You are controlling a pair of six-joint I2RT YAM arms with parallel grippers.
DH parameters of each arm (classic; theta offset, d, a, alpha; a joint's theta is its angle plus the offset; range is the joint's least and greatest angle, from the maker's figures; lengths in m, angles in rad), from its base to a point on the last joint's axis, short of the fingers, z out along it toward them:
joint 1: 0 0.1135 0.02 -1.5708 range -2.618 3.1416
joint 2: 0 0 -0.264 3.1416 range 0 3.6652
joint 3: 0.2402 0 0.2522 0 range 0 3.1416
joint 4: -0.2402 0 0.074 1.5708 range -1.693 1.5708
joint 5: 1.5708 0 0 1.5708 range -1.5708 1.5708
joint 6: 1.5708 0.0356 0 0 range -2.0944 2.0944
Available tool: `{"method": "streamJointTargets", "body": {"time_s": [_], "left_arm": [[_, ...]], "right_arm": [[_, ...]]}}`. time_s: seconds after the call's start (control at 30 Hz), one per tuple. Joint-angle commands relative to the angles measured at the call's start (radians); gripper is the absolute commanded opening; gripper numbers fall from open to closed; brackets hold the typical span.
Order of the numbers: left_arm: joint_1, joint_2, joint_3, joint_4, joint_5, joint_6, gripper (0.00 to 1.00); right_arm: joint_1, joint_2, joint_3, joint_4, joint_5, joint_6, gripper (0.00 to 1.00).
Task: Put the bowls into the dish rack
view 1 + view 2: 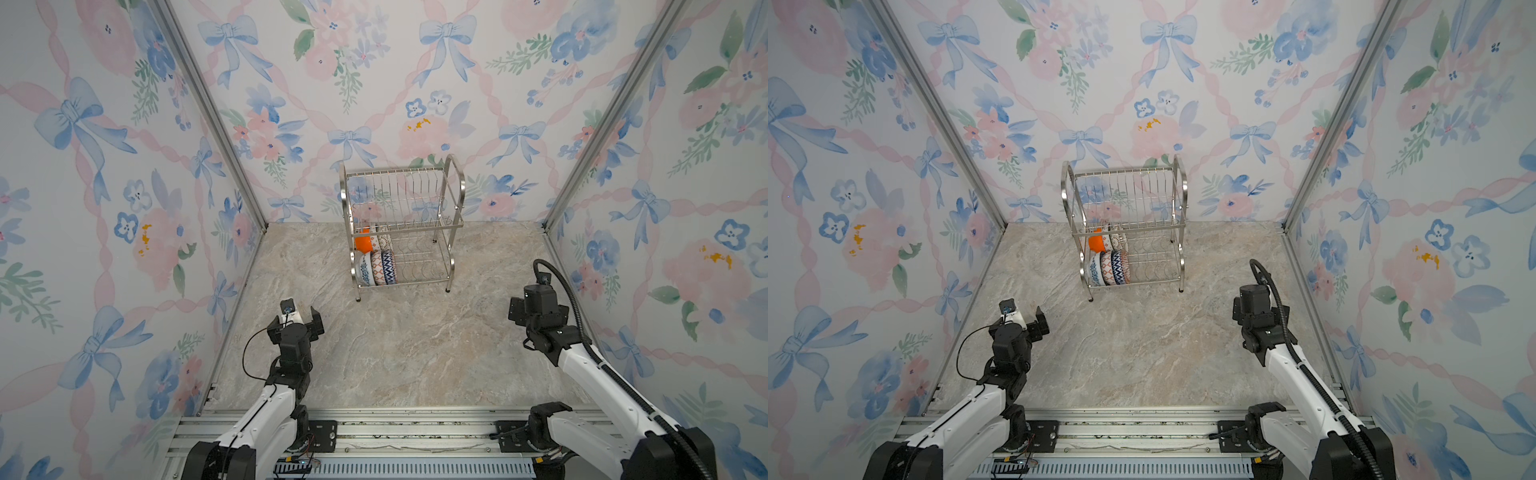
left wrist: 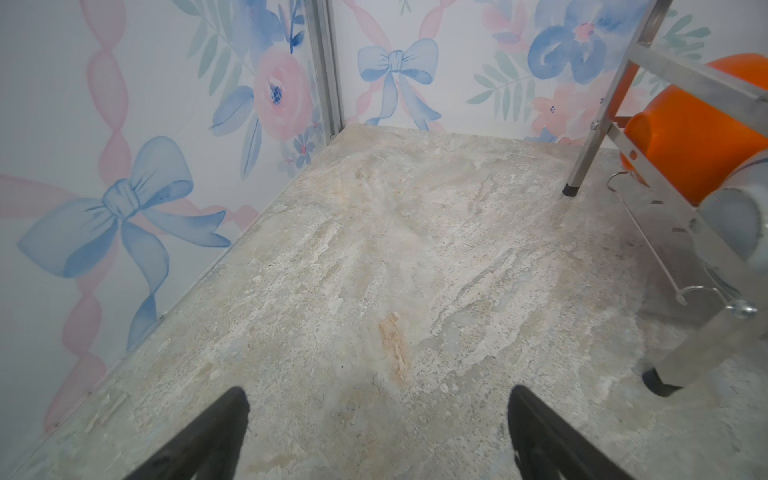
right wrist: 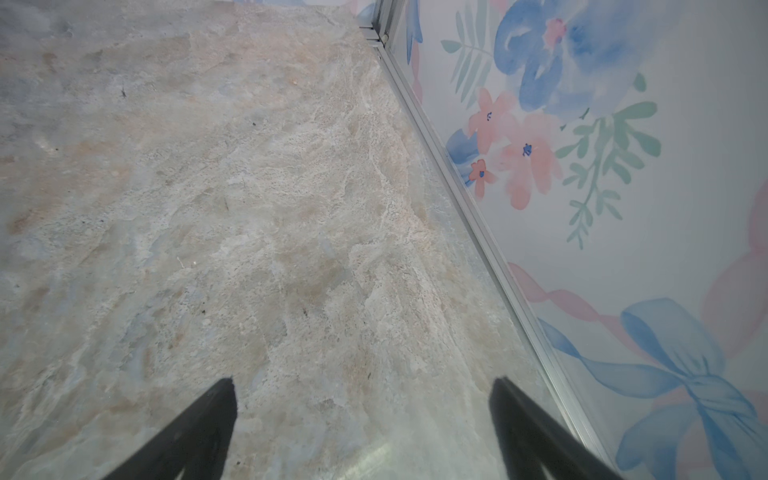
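The dish rack (image 1: 409,227) (image 1: 1133,227) stands at the back middle of the table in both top views. Its upper tier looks empty. In its lower tier several bowls stand on edge at the left end: a plain orange bowl (image 1: 364,245) (image 1: 1097,244) behind, and in front a blue-white floral bowl (image 1: 365,269), an orange-red patterned bowl (image 1: 377,268) and a dark-blue triangle bowl (image 1: 388,267). My left gripper (image 1: 296,322) (image 2: 379,390) hangs open over bare table, near the rack's left legs. My right gripper (image 1: 536,306) (image 3: 363,380) is open by the right wall, holding nothing.
Flowered walls close in the table on three sides, with aluminium posts (image 1: 216,124) in the back corners. The left wrist view shows the rack's leg (image 2: 582,166) and the orange bowl (image 2: 698,137) close by. An aluminium rail (image 1: 415,432) carries both arm bases at the front.
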Motion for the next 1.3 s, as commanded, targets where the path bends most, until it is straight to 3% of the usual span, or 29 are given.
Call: {"method": "streamJointTargets", "body": {"time_s": [0.0,0.27,0.33,0.43,0.53,0.7,0.87,0.93,0.97,1.03,1.27], "left_arm": [[0.045,0.150,0.017,0.268,0.044,0.001,0.98],[0.048,0.569,0.194,0.478,0.178,0.088,0.98],[0.044,0.576,0.184,0.489,0.265,0.121,0.98],[0.047,0.609,0.155,0.575,0.276,0.125,0.98],[0.047,0.610,0.151,0.579,0.285,0.128,0.98],[0.046,0.610,0.152,0.579,0.285,0.129,0.98],[0.046,0.610,0.151,0.578,0.284,0.129,0.98],[0.045,0.610,0.152,0.580,0.284,0.130,0.98],[0.045,0.611,0.151,0.579,0.284,0.129,0.98],[0.045,0.611,0.152,0.584,0.284,0.131,0.98],[0.045,0.613,0.151,0.585,0.286,0.131,0.98]], "right_arm": [[-0.015,0.057,-0.025,0.206,0.025,-0.059,0.97],[-0.048,0.214,-0.068,0.512,-0.020,-0.057,0.97],[-0.055,0.262,-0.075,0.598,-0.031,-0.062,0.97],[-0.058,0.310,-0.112,0.759,-0.033,-0.085,0.97],[-0.065,0.354,-0.124,0.822,-0.073,-0.100,0.97],[-0.066,0.447,-0.226,1.095,-0.108,-0.114,0.97],[-0.068,0.471,-0.175,1.011,-0.216,-0.146,0.97],[-0.096,0.512,-0.210,1.112,-0.323,-0.150,0.97],[-0.103,0.538,-0.238,1.206,-0.330,-0.144,0.97],[-0.109,0.502,-0.221,1.105,-0.306,-0.126,0.97],[-0.084,0.521,-0.223,1.143,-0.272,-0.150,0.97]]}}
